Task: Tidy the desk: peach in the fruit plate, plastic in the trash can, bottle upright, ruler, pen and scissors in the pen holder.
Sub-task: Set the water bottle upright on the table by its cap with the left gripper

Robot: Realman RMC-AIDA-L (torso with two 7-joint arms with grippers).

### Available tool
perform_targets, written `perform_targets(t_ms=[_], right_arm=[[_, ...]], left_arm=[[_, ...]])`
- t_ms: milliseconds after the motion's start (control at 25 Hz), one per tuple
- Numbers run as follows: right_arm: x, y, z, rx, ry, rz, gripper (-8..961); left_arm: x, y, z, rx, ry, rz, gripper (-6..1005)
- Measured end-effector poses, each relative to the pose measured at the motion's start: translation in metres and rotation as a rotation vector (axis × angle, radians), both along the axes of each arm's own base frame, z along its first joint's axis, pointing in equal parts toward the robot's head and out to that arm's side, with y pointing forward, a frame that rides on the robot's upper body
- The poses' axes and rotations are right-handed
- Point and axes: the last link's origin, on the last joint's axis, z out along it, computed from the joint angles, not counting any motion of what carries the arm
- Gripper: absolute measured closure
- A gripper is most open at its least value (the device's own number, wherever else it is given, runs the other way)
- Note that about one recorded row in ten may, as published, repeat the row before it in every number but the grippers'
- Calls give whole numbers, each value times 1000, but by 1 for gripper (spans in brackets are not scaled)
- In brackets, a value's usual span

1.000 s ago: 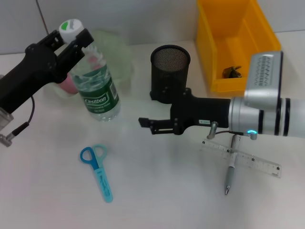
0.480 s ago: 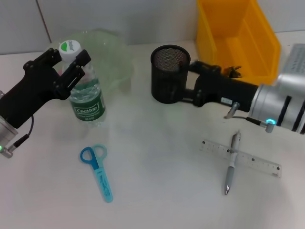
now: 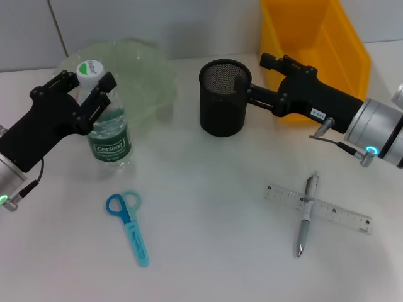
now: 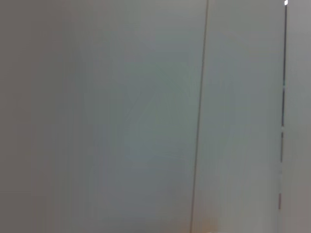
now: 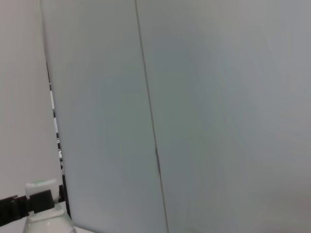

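Left gripper [image 3: 87,80] clamped around neck of clear plastic water bottle with green label and white cap [image 3: 106,129]; bottle upright just above white desk [image 3: 208,251], just in front of translucent green fruit plate [image 3: 148,69]. Bottle cap also visible in right wrist view [image 5: 41,186], between black fingers. Right gripper [image 3: 249,95] held level beside rim of black mesh pen holder [image 3: 223,97], in front of yellow plastic bin [image 3: 315,44]; fingers open. Blue scissors [image 3: 129,226] flat on desk near bottle. Silver pen [image 3: 305,215] lying across clear ruler [image 3: 318,207], touching, well apart from holder. Left wrist view: plain wall only.
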Motion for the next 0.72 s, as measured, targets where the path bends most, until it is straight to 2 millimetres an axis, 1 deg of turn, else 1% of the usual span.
perform_targets(t_ms=[160, 560, 720], right_arm=[[0, 1, 2, 9, 8, -5, 147], [1, 0, 2, 14, 7, -4, 149], [1, 0, 2, 20, -2, 2, 150]], left_arm=[[-4, 0, -5, 18, 7, 37, 489], [-5, -1, -16, 24, 29, 62, 484], [-4, -1, -18, 28, 34, 63, 482]])
